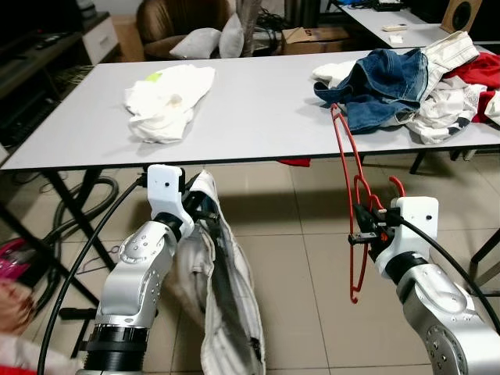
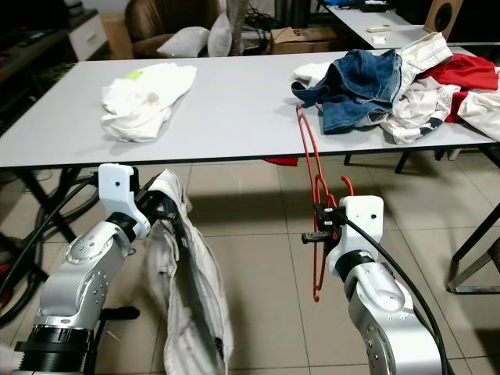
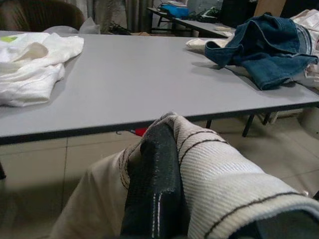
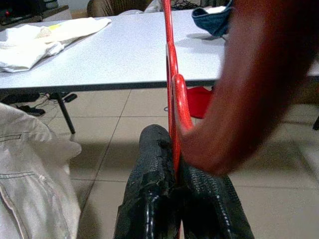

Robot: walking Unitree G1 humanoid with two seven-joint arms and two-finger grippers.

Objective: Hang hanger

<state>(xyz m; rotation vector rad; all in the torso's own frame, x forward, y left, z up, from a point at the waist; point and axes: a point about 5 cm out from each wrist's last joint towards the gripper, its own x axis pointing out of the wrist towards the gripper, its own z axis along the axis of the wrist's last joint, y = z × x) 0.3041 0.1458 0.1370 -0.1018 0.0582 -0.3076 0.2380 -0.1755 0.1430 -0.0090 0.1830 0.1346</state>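
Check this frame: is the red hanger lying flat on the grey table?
No, the red hanger is clamped upright in the right gripper, in front of the table edge and above the floor.

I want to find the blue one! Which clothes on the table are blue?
The blue jeans, crumpled at the table's right end. The bundle on the left is white, and the pieces beside the jeans are white and red.
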